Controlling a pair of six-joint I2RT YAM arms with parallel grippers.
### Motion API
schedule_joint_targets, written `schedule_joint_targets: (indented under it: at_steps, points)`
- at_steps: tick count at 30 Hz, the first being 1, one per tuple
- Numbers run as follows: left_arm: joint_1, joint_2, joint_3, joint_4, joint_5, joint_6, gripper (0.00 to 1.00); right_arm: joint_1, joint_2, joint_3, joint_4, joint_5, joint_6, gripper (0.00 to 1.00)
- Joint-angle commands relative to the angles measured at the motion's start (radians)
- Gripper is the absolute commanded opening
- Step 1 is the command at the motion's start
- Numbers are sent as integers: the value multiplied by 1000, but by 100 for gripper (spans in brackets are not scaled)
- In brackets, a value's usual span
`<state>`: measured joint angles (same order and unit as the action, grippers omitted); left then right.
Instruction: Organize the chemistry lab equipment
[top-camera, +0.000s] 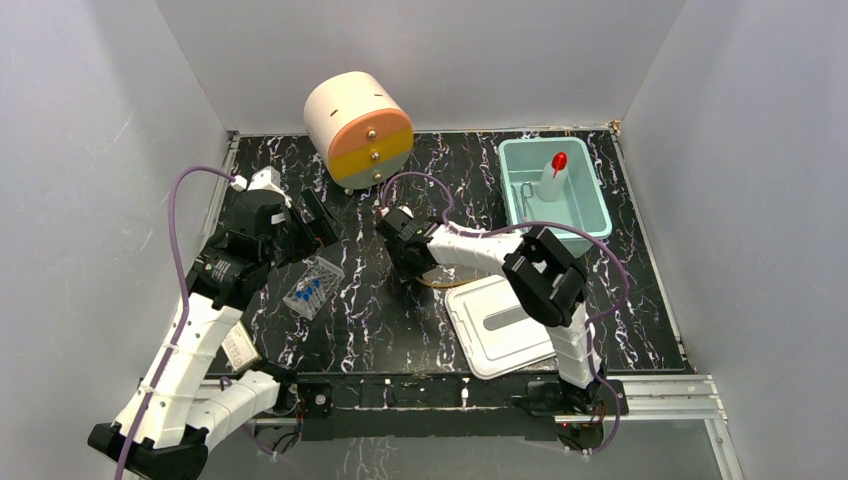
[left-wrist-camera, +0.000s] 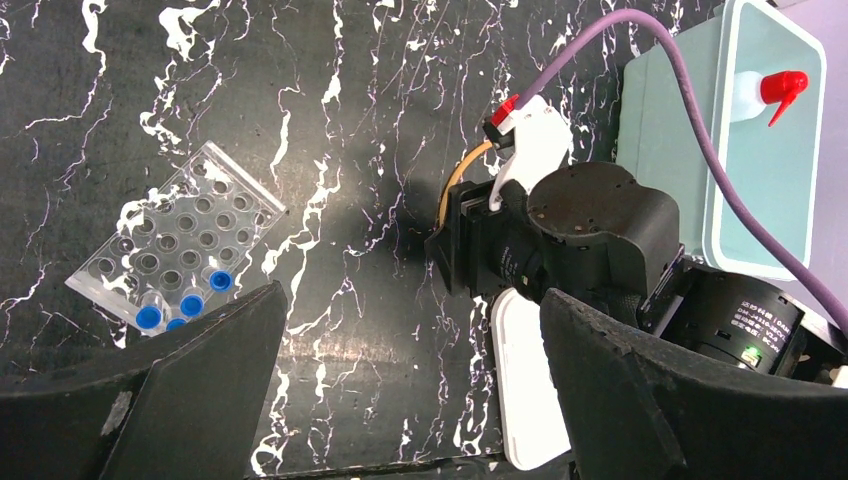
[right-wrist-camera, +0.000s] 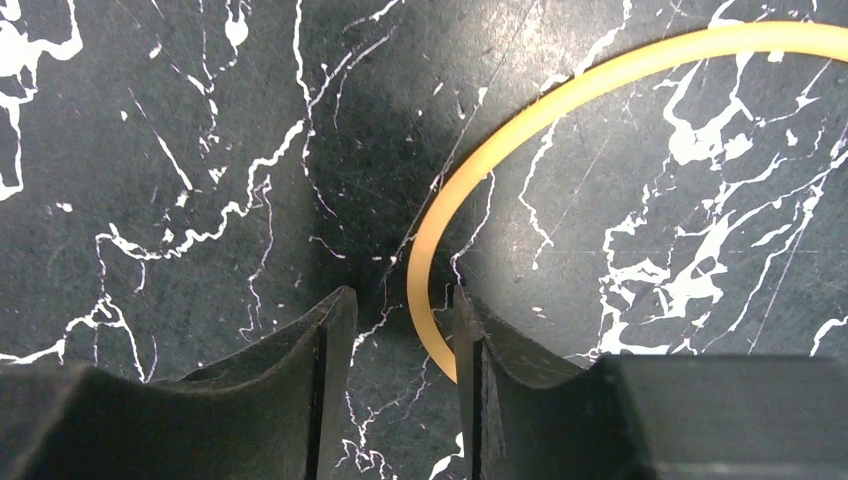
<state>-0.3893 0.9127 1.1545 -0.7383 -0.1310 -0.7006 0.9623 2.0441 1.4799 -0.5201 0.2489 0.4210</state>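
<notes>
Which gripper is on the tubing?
The right gripper: its fingers straddle the tubing. The left gripper hangs wide open near the rack.

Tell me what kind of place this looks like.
Probably a robot test booth staged as a small chemistry bench: a black marbled table boxed in by plain pale walls, a clear tube rack holding blue-capped tubes, and a squeeze bottle in a teal bin.

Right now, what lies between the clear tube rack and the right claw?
Only bare marbled table lies between the tube rack and the right claw; the top and left wrist views show it.
</notes>
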Motion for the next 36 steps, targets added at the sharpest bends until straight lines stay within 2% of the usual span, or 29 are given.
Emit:
schedule_joint_targets:
  at_steps: [1,8,9,14,36]
  points:
    - [0,-12,7,-12,-9,-2,98,-3,33,45,10,4,-14,43]
    - [0,-12,2,-10,-9,-2,98,-2,40,46,11,-4,-33,1]
    - [0,-12,2,-10,-9,-2,98,-3,38,53,4,7,-36,0]
    - [-1,-14,7,-10,-12,-2,98,-2,-9,84,-4,48,-80,0]
    - [0,0,-51,33,72,-45,98,-32,-468,176,105,262,-190,0]
